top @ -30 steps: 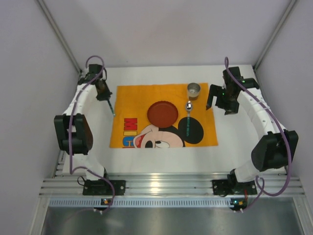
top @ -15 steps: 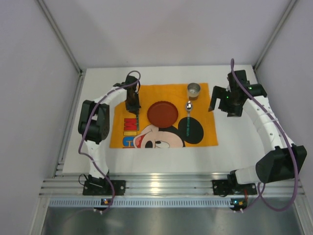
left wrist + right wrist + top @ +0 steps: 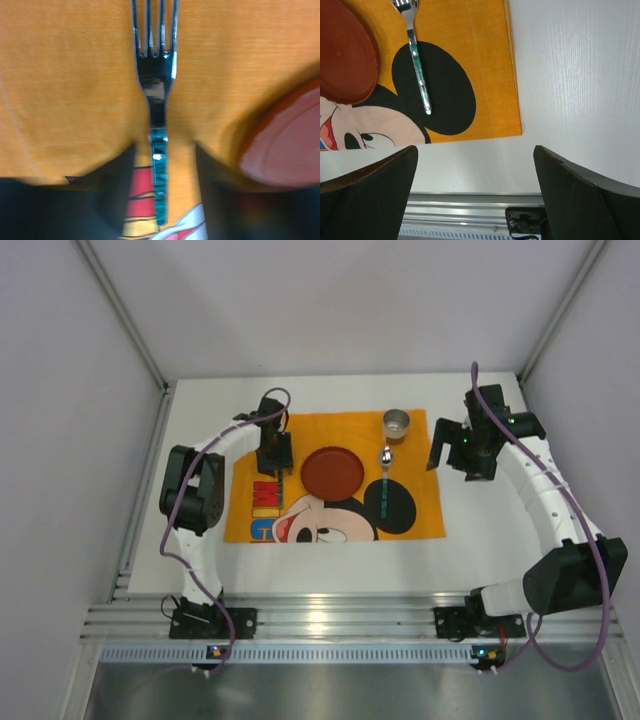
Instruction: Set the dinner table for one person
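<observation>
A fork (image 3: 156, 100) with a teal handle lies flat on the orange Mickey Mouse cloth (image 3: 250, 440), just left of the red-brown plate (image 3: 333, 472), tines pointing to the far side. My left gripper (image 3: 275, 452) hangs right over it, and in the top view it hides the fork's head. Its jaws (image 3: 164, 150) stand apart on either side of the handle, with cloth showing in both gaps. A teal-handled spoon (image 3: 385, 485) lies right of the plate, below a small metal cup (image 3: 396, 423). My right gripper (image 3: 447, 447) is open and empty over the white dinner table (image 3: 480, 530).
The cloth's right edge (image 3: 512, 75) runs beside bare white tabletop. An aluminium rail (image 3: 470, 205) borders the table's near edge. White walls close in the left, right and far sides.
My left arm swung from beside the cloth's left edge to over the cloth beside the plate. Its jaws have parted and the fork now rests on the cloth. The right arm shifted slightly.
</observation>
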Robot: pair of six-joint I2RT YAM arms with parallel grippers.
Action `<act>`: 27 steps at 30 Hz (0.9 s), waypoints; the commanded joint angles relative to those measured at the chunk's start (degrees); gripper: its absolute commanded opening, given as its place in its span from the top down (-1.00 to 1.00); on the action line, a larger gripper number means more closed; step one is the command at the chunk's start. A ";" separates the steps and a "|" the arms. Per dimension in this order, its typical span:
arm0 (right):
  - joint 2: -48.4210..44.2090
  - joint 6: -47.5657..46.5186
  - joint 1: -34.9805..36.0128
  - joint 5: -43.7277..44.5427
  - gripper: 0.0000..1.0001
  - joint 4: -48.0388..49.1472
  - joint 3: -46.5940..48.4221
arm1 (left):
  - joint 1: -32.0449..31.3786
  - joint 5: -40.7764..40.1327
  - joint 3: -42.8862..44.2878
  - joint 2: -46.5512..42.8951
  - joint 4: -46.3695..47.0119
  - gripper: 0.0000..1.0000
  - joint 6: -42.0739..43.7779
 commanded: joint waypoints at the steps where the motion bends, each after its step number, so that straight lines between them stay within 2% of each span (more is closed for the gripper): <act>1: -0.38 -0.64 -0.40 0.49 -0.99 -1.17 3.45 | -0.49 -1.96 -0.42 -2.37 0.48 -0.34 -0.34; 3: -0.56 -1.25 -0.23 1.27 -0.99 -1.78 5.38 | -0.84 -2.49 1.24 -7.44 -0.31 -0.68 -1.57; 4: -0.64 -1.34 -0.31 2.58 -0.99 -1.96 6.18 | -1.37 -2.49 1.77 -9.57 -0.93 -0.97 -2.27; 8: -0.91 -2.83 -0.05 1.02 -1.00 -2.58 13.72 | -3.66 -5.12 2.92 -19.24 -2.25 -0.96 -4.30; 12: -1.08 -2.92 1.09 -10.11 -1.00 -0.92 26.89 | -4.19 -9.07 -1.10 -29.78 -3.31 -0.97 -3.51; 13: -1.78 -3.10 1.62 -12.93 -1.00 3.70 27.53 | -4.36 -16.74 -3.04 -32.24 -2.61 -0.97 -4.12; 14: -4.92 -4.84 2.40 -15.74 -0.99 7.40 27.28 | -4.45 -20.12 -5.93 -35.05 -1.04 -0.97 -3.78; 15: -7.21 -5.55 5.28 -15.42 -0.99 11.36 23.10 | -4.71 -23.38 -15.44 -42.30 8.11 -0.97 -2.30; 16: -12.54 -5.99 7.05 -15.16 -1.00 20.71 14.79 | -4.80 -25.41 -28.76 -50.38 22.65 -0.97 2.59; 17: -15.12 -5.13 7.16 -15.50 -0.99 25.76 10.18 | -4.80 -24.47 -36.03 -54.37 22.80 -0.97 6.47; 18: -17.58 -3.73 7.16 -14.99 -0.99 29.90 6.05 | -4.80 -23.59 -42.80 -58.07 36.63 -0.97 10.68; 19: -21.52 -0.14 7.16 -14.11 -0.99 35.42 2.44 | -4.80 -22.80 -49.13 -61.41 45.04 -0.97 17.77; 20: -23.30 1.63 7.16 -12.97 -0.99 37.22 -0.73 | -4.80 -23.58 -59.38 -66.58 50.78 -0.94 19.85; 21: -24.54 3.22 7.16 -11.65 -1.00 38.63 -5.81 | -4.71 -24.28 -63.31 -68.37 59.80 -0.93 21.17; 22: -25.42 4.62 7.16 -11.38 -0.99 38.82 -7.42 | -4.71 -25.16 -66.65 -69.69 62.67 -0.93 23.19; 25: -27.01 5.78 7.16 -15.41 -1.00 37.86 -11.47 | -3.49 -29.21 -72.21 -67.78 65.05 -0.97 19.44; 27: -27.45 5.87 7.16 -16.30 -1.00 36.80 -12.62 | -3.40 -26.86 -75.91 -65.15 68.92 -0.97 19.69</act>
